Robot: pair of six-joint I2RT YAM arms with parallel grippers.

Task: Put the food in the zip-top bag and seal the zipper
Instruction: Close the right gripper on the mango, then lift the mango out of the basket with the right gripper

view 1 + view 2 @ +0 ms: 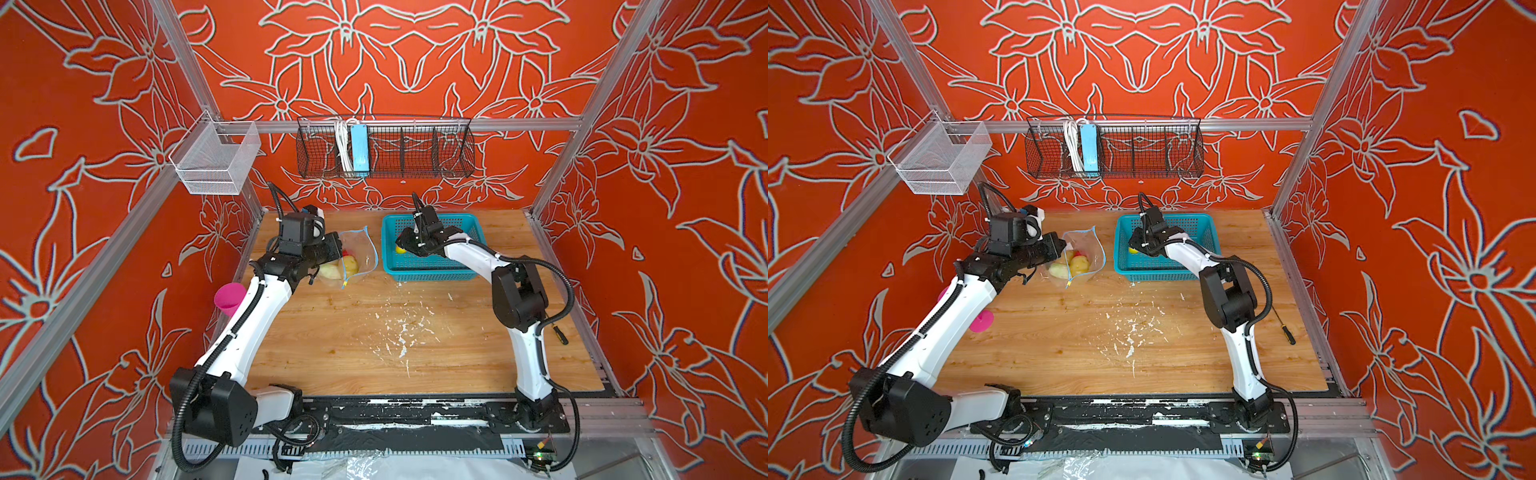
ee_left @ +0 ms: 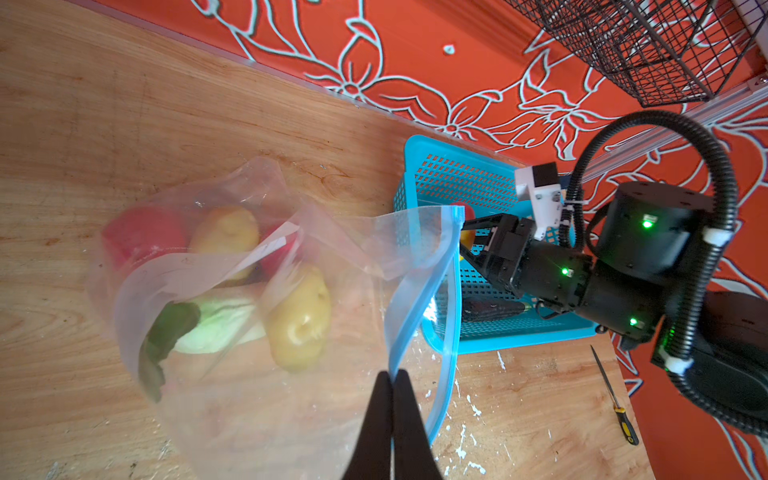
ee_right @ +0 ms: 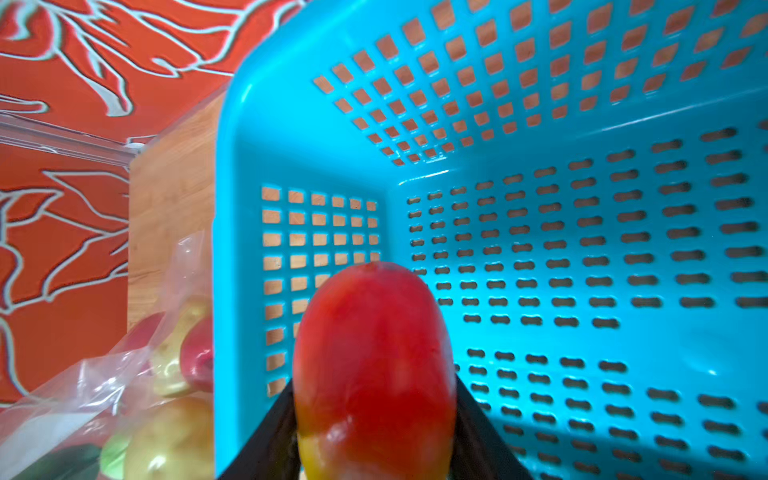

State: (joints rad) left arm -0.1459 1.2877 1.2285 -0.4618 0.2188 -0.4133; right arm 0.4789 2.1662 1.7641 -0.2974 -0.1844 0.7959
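Pinching the zipper (image 2: 409, 309), my left hand (image 2: 392, 380) is closed tight on the open mouth of the zip-top bag (image 2: 249, 399). The bag sits on the tabletop (image 1: 374, 332) just beside the teal basket (image 3: 582, 124) and holds two potatoes (image 2: 299, 320), red balls (image 2: 141, 237) and a green leafy piece (image 2: 170, 328). My right hand (image 3: 374, 401) is clamped on the mango (image 3: 374, 332) inside the basket.

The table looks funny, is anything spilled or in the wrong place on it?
Yes. White flecks are scattered across the middle of the wooden table, like chipped paint or a dried spill. A screwdriver lies loose by the right edge, which seems not to belong.
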